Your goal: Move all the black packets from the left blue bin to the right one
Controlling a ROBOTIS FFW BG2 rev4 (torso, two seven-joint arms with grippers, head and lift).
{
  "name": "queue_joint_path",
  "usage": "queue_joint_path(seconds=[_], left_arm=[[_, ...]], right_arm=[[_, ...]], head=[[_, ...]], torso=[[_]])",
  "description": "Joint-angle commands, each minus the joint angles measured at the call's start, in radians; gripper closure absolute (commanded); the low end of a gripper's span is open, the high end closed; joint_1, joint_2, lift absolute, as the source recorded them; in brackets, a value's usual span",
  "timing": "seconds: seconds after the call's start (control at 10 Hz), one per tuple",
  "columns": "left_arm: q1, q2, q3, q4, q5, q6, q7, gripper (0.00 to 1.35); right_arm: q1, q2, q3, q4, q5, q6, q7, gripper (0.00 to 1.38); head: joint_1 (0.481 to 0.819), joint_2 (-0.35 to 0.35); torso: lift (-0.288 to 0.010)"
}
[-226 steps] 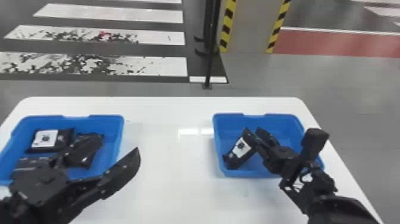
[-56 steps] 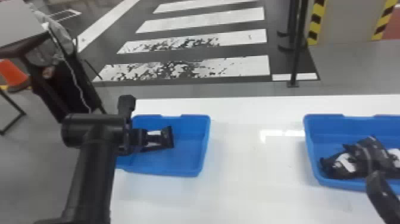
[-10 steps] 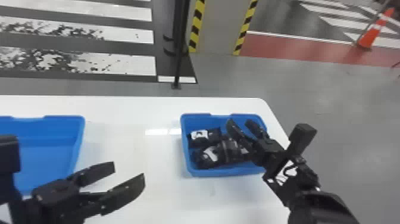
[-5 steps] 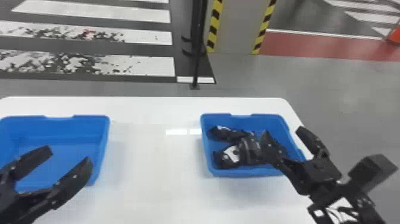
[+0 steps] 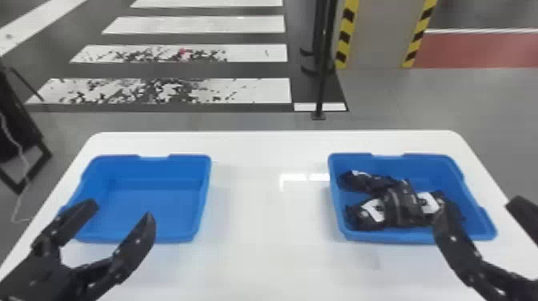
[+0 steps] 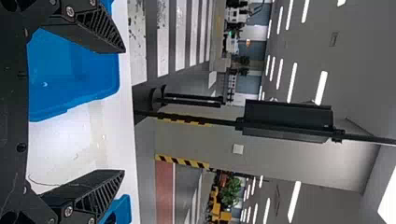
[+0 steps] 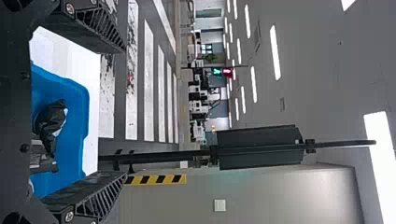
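My right gripper (image 5: 477, 207) has its fingers spread wide with nothing between them, one finger reaching over the near side of the right blue bin (image 5: 404, 237), the other out past that bin's right side. I judge that I hold them apart like this so they can come away without snagging a packet. My left gripper (image 5: 123, 211) is spread as well and grips nothing; it hangs by the near edge of the left blue bin (image 5: 160, 172), well placed, I think, to dip in should a packet be tucked under my own fingers' shadow. The black packets lie in the right bin, heaped toward its near side, and I count at least four: one by the far left corner (image 5: 364, 182), one near the left wall (image 5: 372, 214), one lying across the middle (image 5: 402, 204), one to the right of that (image 5: 434, 204). Whether another is buried under them I can't tell. In the left bin I count none, only blue floor where my fingers don't cover it. So I take the job as done or all but done, with drawing both arms back the likely next move. Two bins sit well apart on one white table (image 5: 272, 260), and beyond it stand one dark post (image 5: 322, 80) and two striped strips (image 5: 345, 36).
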Motion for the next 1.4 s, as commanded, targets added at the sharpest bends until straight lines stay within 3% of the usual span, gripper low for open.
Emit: queue_joint_path(seconds=[0.0,0.6,1.3], left_arm=[[0.018,-0.011,-0.014,-0.011,-0.003,-0.022,0.020,0.14],[0.028,-0.011,-0.024,-0.009,0.007,0.002,0.035,0.14],[0.025,0.014,-0.062,-0.011,0.027,0.032,0.038,0.14]], right_arm=[[0.063,0.002,0.000,-0.026,-0.010,-0.001,-0.007,0.10],[0.063,0.002,0.024,0.004,-0.006,0.009,-0.019,0.10],[0.056,0.002,0.036,0.016,-0.016,0.009,-0.020,0.11]], head=[[0.695,0.044],[0.695,0.053],[0.695,0.026]], torso=[[-0.140],[-0.140],[-0.140]])
